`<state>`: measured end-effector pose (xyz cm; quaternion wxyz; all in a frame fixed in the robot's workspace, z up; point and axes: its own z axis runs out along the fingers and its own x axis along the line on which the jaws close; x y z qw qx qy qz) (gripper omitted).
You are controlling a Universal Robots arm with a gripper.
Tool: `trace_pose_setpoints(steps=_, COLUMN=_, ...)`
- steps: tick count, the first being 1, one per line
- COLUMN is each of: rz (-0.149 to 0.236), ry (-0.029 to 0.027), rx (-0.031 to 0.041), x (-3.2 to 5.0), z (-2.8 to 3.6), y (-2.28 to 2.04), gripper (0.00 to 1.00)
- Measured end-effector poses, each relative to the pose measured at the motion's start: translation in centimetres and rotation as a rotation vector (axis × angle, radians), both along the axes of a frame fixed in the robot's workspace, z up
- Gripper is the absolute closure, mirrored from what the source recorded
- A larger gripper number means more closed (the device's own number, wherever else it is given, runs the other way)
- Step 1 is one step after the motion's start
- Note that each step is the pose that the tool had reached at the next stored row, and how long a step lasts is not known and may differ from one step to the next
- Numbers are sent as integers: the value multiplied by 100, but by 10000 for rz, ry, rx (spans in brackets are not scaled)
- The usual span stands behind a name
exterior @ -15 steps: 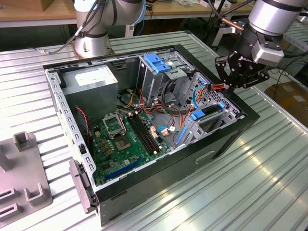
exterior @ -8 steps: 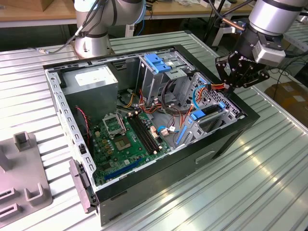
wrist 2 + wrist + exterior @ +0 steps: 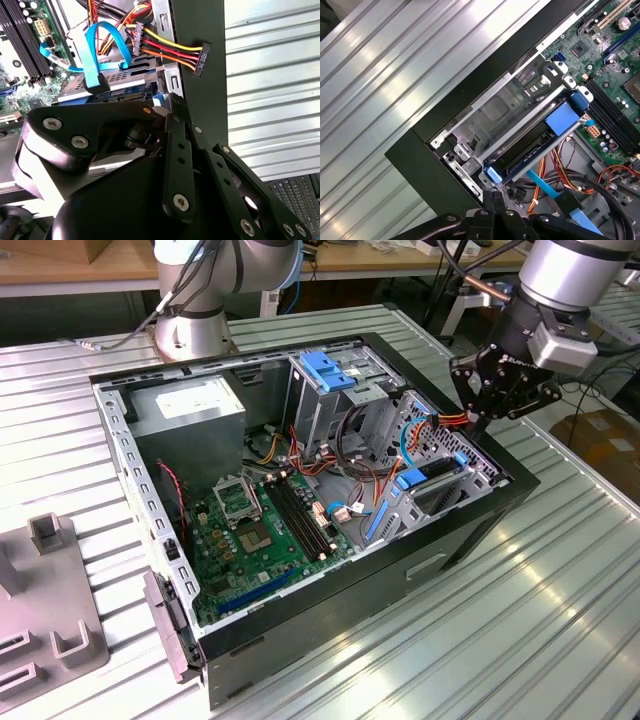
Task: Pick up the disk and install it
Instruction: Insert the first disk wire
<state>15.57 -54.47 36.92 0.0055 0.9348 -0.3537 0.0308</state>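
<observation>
Gripper [image 3: 492, 196] jaws closed, nothing held; tips just beside blue rail end of disk [image 3: 530, 150]. Disk lies in bay of PC case [image 3: 420, 155]; closed tips prob. suit pushing.

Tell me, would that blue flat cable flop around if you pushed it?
Probably floppy: the blue cable bends in a loose loop. Likely light too, being thin and flat. It may spring back rather than move away, since one end looks plugged in.
</observation>
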Motion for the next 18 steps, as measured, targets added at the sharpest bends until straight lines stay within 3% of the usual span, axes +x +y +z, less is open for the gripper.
trace_pose_setpoints(steps=9, rz=264, ry=1, rx=1, x=81, z=0, y=32, gripper=89)
trace_pose_setpoints(steps=14, rz=421, ry=1, rx=-7, x=115, z=0, y=80, gripper=89)
trace_pose_setpoints(steps=16, rz=543, ry=1, rx=-7, x=123, z=-1, y=88, gripper=83)
trace_pose_setpoints(steps=18, rz=639, ry=1, rx=-8, x=130, z=0, y=106, gripper=71)
